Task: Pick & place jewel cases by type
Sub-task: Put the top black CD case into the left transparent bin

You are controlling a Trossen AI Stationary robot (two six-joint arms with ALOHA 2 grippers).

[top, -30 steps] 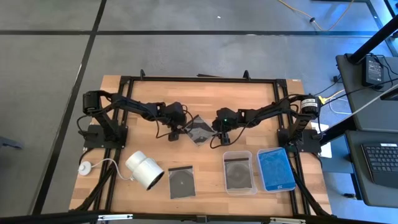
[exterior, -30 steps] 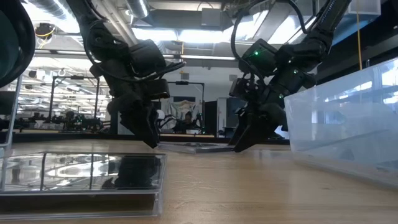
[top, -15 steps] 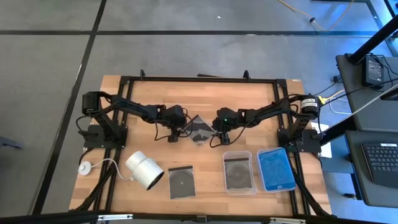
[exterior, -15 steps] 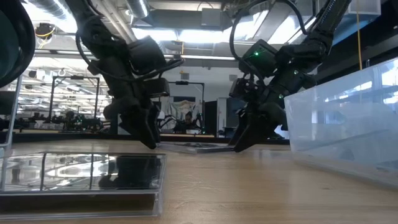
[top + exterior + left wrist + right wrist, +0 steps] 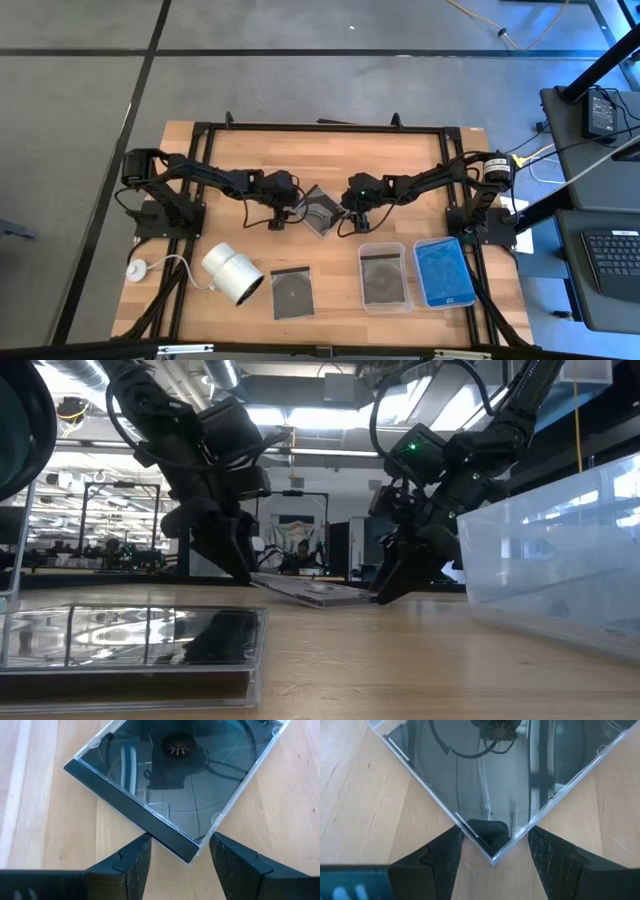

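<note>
A dark grey/clear jewel case (image 5: 320,208) with a disc sits mid-table between both grippers. In the low view the jewel case (image 5: 315,590) slants, its left end raised and its right end on the wood. My left gripper (image 5: 289,212) (image 5: 243,572) (image 5: 180,840) is open around the black-spine corner. My right gripper (image 5: 347,208) (image 5: 385,592) (image 5: 494,832) is open around the opposite clear corner. A second dark case (image 5: 292,292) (image 5: 130,640) lies flat near the table's near edge. My left gripper comes slanting down from the table's left with the spine corner (image 5: 187,852) between its open fingers. One fingertip (image 5: 144,842) meets the spine edge. That end of the case is raised off the wood. My right gripper comes slanting down from the table's right. The clear corner (image 5: 492,857) sits between its open fingers, and the two edges lie against the fingers' (image 5: 454,837) inner sides. This corner stays on the table.
Two clear trays stand near the right front: one (image 5: 363,275) holds a dark case, the other (image 5: 419,270) (image 5: 560,550) holds blue cases. A white cylinder (image 5: 233,273) with a cable and a small puck (image 5: 137,268) lies at the left front. Bare wood lies behind the grippers.
My left gripper has tipped back and risen a little at the case's spine corner. The case has gone from lying flat to slanting: its left end has lifted, while its right corner stayed down at my right gripper.
</note>
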